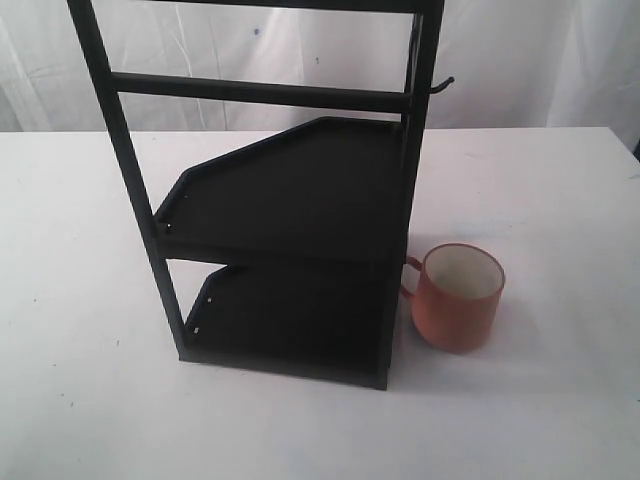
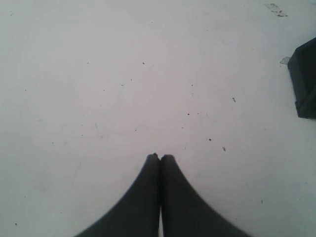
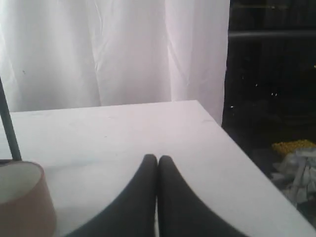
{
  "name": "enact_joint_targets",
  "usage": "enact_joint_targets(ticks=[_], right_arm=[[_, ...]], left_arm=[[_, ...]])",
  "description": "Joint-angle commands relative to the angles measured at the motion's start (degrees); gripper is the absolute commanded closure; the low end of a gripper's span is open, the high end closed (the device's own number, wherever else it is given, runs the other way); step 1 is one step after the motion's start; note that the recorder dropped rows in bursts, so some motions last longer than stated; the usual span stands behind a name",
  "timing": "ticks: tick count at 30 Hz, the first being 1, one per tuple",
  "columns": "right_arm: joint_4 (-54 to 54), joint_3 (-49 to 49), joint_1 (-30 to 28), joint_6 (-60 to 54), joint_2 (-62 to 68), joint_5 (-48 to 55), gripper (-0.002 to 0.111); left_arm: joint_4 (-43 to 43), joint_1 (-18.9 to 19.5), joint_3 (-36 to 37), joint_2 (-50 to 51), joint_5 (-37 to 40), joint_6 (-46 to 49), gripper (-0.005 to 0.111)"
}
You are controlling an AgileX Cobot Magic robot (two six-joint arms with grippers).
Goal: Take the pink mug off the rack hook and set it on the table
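The pink mug (image 1: pixel 460 297) stands upright on the white table (image 1: pixel 560 200), just right of the black rack (image 1: pixel 290 190), its handle turned toward the rack. The rack hook (image 1: pixel 441 85) juts bare from the upper right post. In the right wrist view the mug (image 3: pixel 22 202) shows at the edge, beside my right gripper (image 3: pixel 158 158), which is shut on nothing. My left gripper (image 2: pixel 160 157) is shut and empty over bare table (image 2: pixel 123 74). Neither gripper shows in the exterior view.
A white curtain (image 1: pixel 300 50) hangs behind the table. The table's far edge and corner (image 3: pixel 197 103) show in the right wrist view, with dark space and clutter (image 3: pixel 296 163) beyond. A corner of the rack base (image 2: pixel 306 84) shows in the left wrist view.
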Motion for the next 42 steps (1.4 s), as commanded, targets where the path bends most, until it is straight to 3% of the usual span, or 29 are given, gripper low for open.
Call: enact_joint_targets(ticks=[1, 4, 42], right_arm=[[12.6, 0.3, -0.3, -8.6, -0.2, 11.7, 0.108], [12.4, 0.3, -0.3, -17.8, -0.2, 10.9, 0.108], [12.4, 0.3, -0.3, -17.7, -0.2, 10.2, 0.108]], left_arm=[[-0.2, -0.4, 0.4, -0.2, 0.4, 0.0, 0.107], [-0.2, -0.4, 0.4, -0.2, 0.4, 0.0, 0.107], [-0.2, -0.4, 0.4, -0.2, 0.4, 0.0, 0.107]])
